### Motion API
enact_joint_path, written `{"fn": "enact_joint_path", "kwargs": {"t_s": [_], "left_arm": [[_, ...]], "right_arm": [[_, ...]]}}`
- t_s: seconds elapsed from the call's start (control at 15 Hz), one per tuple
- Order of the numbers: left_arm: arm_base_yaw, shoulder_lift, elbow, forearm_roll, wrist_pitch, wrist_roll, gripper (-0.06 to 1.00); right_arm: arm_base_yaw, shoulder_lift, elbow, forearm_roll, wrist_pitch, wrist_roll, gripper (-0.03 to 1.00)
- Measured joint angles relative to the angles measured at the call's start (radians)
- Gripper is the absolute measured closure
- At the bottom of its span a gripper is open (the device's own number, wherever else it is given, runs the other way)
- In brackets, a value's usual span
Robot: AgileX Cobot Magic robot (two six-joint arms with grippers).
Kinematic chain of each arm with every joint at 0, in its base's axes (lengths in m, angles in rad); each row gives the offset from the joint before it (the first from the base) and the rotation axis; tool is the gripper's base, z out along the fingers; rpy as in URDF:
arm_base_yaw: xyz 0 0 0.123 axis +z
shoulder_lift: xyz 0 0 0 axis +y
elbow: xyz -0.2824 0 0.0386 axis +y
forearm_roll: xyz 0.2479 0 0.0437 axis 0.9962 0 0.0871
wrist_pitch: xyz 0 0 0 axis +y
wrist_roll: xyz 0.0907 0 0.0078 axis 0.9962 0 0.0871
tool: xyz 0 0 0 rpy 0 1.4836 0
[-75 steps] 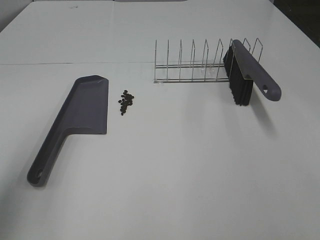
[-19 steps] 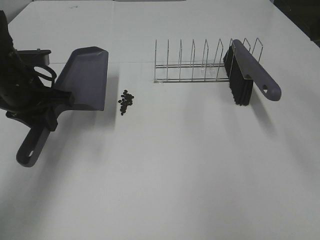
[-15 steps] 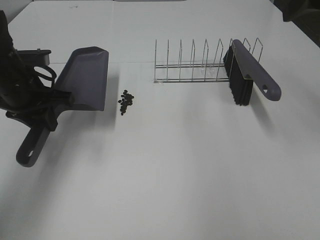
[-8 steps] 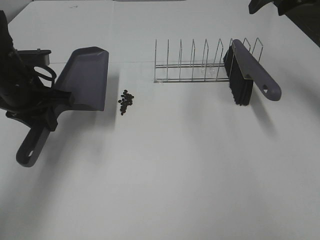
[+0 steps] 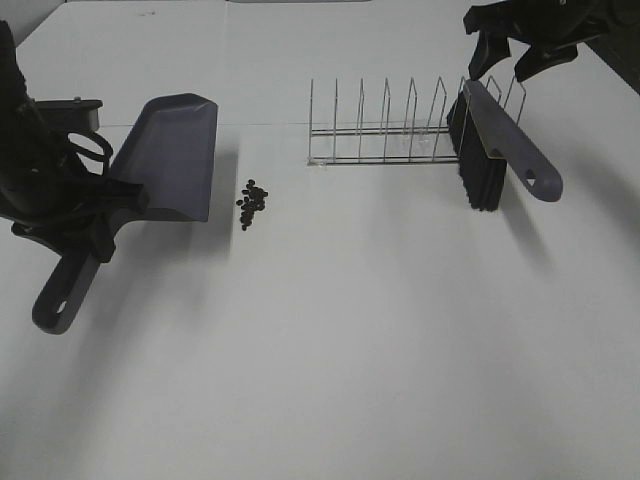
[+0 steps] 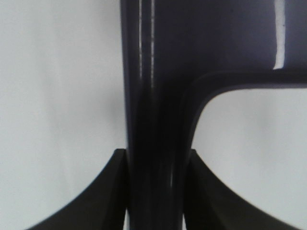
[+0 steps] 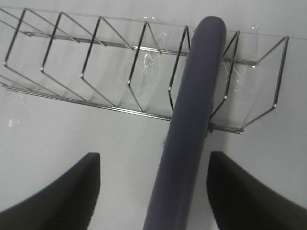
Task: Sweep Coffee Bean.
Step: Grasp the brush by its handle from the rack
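Exterior high view is showing bare table (image 5: 350, 380) along the near edge. Further in, toward the left edge, the left gripper (image 5: 103, 222) is pinching the handle of the dustpan (image 5: 170, 155). The left wrist view is confirming both fingers pressed against that handle. The pan is appearing to sit raised off the surface and is casting a shadow toward the middle. The coffee bean (image 5: 252, 203) cluster is lying loose on the table just beside the pan's inner edge, apart from it and left of centre. Beyond, toward the far right corner, the brush (image 5: 505, 140) is leaning in the end slots of the wire rack (image 5: 385, 130), bristles (image 5: 480, 175) down. The right gripper (image 5: 505, 58) is hovering over the brush handle's far end. In the right wrist view its jaws are standing spread on either side of the handle, with a gap on each side, gripping nothing. Risks are judged as follows. An off-centre pinch on the rounded handle could be rolling the brush in the grip. Bristles snagging the wires could be dragging the rack during a lift. A pan lip not seated flat would be letting beans pass underneath. A hard stroke could be scattering them toward the edges.
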Motion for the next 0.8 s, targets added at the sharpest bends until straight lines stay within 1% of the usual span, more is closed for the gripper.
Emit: {"fn": "enact_joint_path", "kwargs": {"t_s": [0.07, 0.13, 0.2, 0.33, 0.53, 0.67, 0.8], "left_arm": [[0.0, 0.0, 0.0, 0.0, 0.0, 0.0, 0.68], [0.0, 0.0, 0.0, 0.0, 0.0, 0.0, 0.68], [0.0, 0.0, 0.0, 0.0, 0.0, 0.0, 0.68], [0.0, 0.0, 0.0, 0.0, 0.0, 0.0, 0.68], [0.0, 0.0, 0.0, 0.0, 0.0, 0.0, 0.68], [0.0, 0.0, 0.0, 0.0, 0.0, 0.0, 0.68], [0.0, 0.0, 0.0, 0.0, 0.0, 0.002, 0.68]], "right_arm": [[0.014, 0.017, 0.0, -0.029, 0.0, 0.006, 0.36], [0.025, 0.031, 0.0, -0.064, 0.0, 0.035, 0.36], [0.034, 0.053, 0.0, -0.099, -0.006, 0.097, 0.36], [0.034, 0.077, 0.0, -0.138, -0.021, 0.123, 0.36], [0.033, 0.099, 0.0, -0.151, -0.053, 0.126, 0.39], [0.033, 0.11, 0.0, -0.161, -0.078, 0.126, 0.46], [0.033, 0.124, 0.0, -0.172, -0.088, 0.127, 0.49]]}}
